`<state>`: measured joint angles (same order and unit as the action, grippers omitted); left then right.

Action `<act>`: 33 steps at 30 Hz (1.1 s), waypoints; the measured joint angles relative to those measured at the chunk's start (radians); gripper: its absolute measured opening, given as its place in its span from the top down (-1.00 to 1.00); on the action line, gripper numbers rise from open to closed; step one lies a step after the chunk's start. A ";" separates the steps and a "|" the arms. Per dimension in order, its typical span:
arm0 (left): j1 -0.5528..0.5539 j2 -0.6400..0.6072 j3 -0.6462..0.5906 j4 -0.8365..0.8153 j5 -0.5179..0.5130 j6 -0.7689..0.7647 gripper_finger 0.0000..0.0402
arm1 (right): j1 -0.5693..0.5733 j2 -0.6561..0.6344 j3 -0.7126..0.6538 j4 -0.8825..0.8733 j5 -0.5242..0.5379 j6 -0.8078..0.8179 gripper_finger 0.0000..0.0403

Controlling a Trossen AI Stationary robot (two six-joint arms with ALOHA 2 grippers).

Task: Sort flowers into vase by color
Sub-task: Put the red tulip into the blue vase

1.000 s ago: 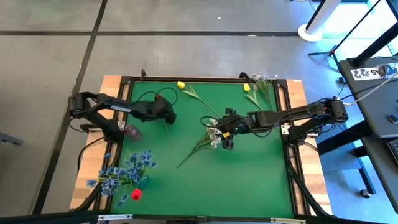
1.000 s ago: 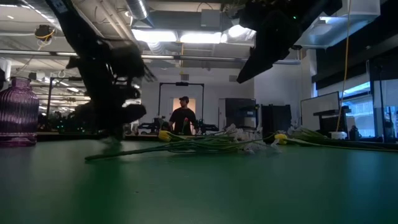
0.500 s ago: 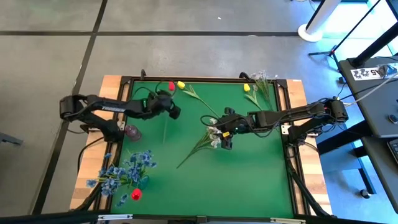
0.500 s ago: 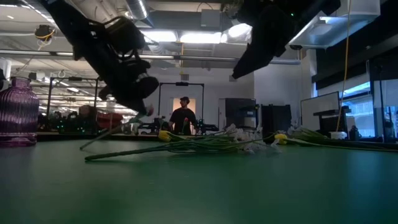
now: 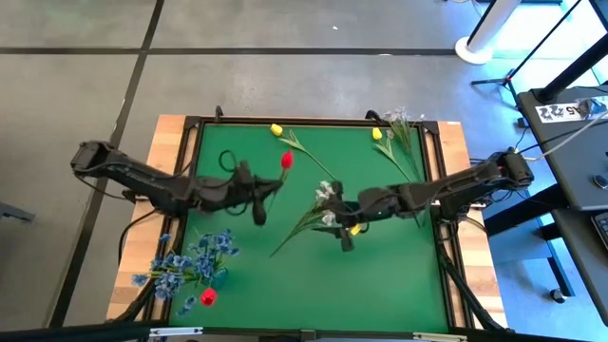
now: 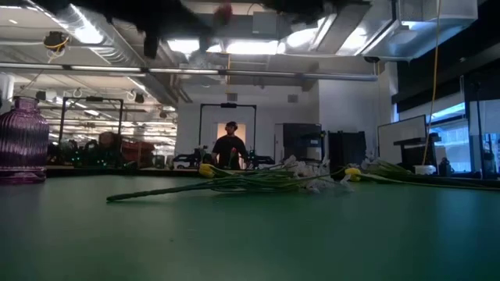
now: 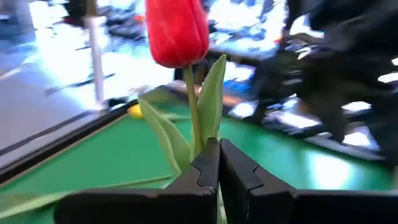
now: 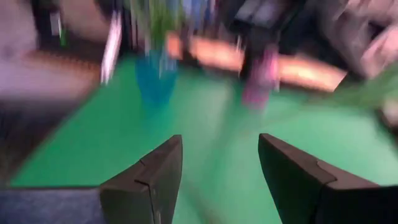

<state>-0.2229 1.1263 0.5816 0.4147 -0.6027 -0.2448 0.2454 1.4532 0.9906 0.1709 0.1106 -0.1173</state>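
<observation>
A red tulip (image 7: 177, 31) stands upright with its stem pinched between the pressed-together fingers of the left gripper (image 7: 219, 163), its green leaves rising on either side of the stem. From above, the same red tulip (image 5: 286, 160) shows over the left-centre of the green table (image 5: 399, 275), with the left gripper (image 5: 265, 189) just beside it and the left arm reaching in from the table's left edge.

A loose bunch of pale blossom flowers (image 5: 323, 201) lies near the table's middle, its green stems trailing toward the near left. The right gripper (image 5: 346, 234) hangs just right of that bunch; in its wrist view the fingers (image 8: 149, 180) are spread wide apart with nothing between them. A small yellow spot shows beside that gripper from above.

Along the far edge lie a yellow tulip (image 5: 276, 129) and, farther right, another yellow tulip (image 5: 377, 134) with white blossom stems (image 5: 399, 119) next to it. At the near left corner, blue blossoms (image 5: 190, 259) sit with a second red tulip (image 5: 208, 296).

In the low view a purple ribbed vase (image 6: 23, 140) stands at the left, and a person (image 6: 230, 148) stands in the room beyond the table.
</observation>
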 joint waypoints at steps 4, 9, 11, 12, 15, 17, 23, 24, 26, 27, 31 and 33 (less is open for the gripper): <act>-0.107 0.022 0.000 0.167 -0.001 0.078 1.00 | 0.013 0.134 -0.002 0.279 0.011 0.013 -0.04; -0.236 0.025 0.000 0.337 -0.003 0.210 1.00 | 0.022 0.204 -0.005 0.418 0.029 0.057 -0.04; -0.297 0.006 0.000 0.371 -0.003 0.269 1.00 | 0.025 0.203 -0.005 0.444 0.029 0.064 -0.04; -0.327 -0.008 0.004 0.373 -0.003 0.294 1.00 | 0.026 0.203 -0.004 0.454 0.029 0.064 -0.04; -0.416 -0.066 0.017 0.358 0.015 0.348 1.00 | 0.026 0.203 -0.004 0.504 0.029 0.069 -0.04; -0.473 -0.118 0.031 0.281 0.051 0.360 1.00 | 0.031 0.202 -0.004 0.540 0.029 0.071 -0.04; -0.603 -0.311 0.108 -0.074 0.173 0.285 1.00 | 0.051 0.203 -0.003 0.518 0.025 0.138 -0.04; -0.613 -0.330 0.120 -0.098 0.208 0.287 1.00 | 0.056 0.203 -0.003 0.514 0.027 0.144 -0.04; -0.630 -0.363 0.140 -0.193 0.271 0.305 1.00 | 0.068 0.212 -0.003 0.518 0.051 0.166 -0.04; -0.635 -0.372 0.146 -0.235 0.290 0.307 1.00 | 0.075 0.216 -0.003 0.515 0.071 0.175 -0.04; -0.643 -0.387 0.138 -0.292 0.339 0.333 1.00 | 0.101 0.224 -0.003 0.516 0.136 0.218 -0.04; -0.648 -0.386 0.132 -0.318 0.352 0.355 1.00 | 0.110 0.228 -0.003 0.509 0.160 0.226 -0.04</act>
<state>-0.8710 0.7400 0.7134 0.0967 -0.2509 0.1104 0.3557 1.6816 0.9871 0.6796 0.2705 0.1091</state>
